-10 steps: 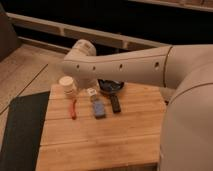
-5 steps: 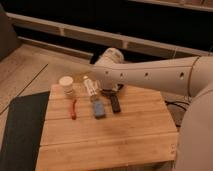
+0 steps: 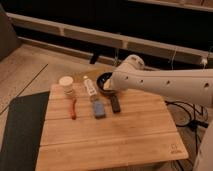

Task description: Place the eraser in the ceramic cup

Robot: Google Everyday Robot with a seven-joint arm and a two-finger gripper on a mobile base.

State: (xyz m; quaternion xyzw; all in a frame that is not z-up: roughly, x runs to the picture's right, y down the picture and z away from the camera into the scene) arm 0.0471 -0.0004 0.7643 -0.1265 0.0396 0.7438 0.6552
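Camera view: the eraser (image 3: pixel 115 103) lies flat on the wooden table (image 3: pixel 110 145), its long side running from near to far, right of the table's middle line in the far half. Nothing grips it and its top is uncovered. Taking twelve o'clock as the table's far edge, the blue block (image 3: pixel 98 109) lies just beside the eraser at about eight o'clock, parallel to it, with a narrow gap between them. The red pen (image 3: pixel 73 107) lies further out at nine o'clock, well apart from the eraser. The white tube (image 3: pixel 90 87) lies at ten o'clock, flat, pointing near to far. Beyond it, also at ten o'clock, the ceramic cup (image 3: pixel 66 85) stands upright near the table's far left corner, well apart from the eraser, with the tube and the blue block between them. The dark bowl (image 3: pixel 102 78) sits at eleven o'clock from the eraser, near it.

The gripper (image 3: pixel 110 88) hangs at the tip of the white arm (image 3: pixel 165 85), over the bowl's near right side, at twelve o'clock from the eraser and above it. Its jaws stand apart and hold nothing. The arm reaches in from three o'clock, crossing the table's far right corner. A dark mat (image 3: pixel 20 130) lies on the floor along the table's left side.
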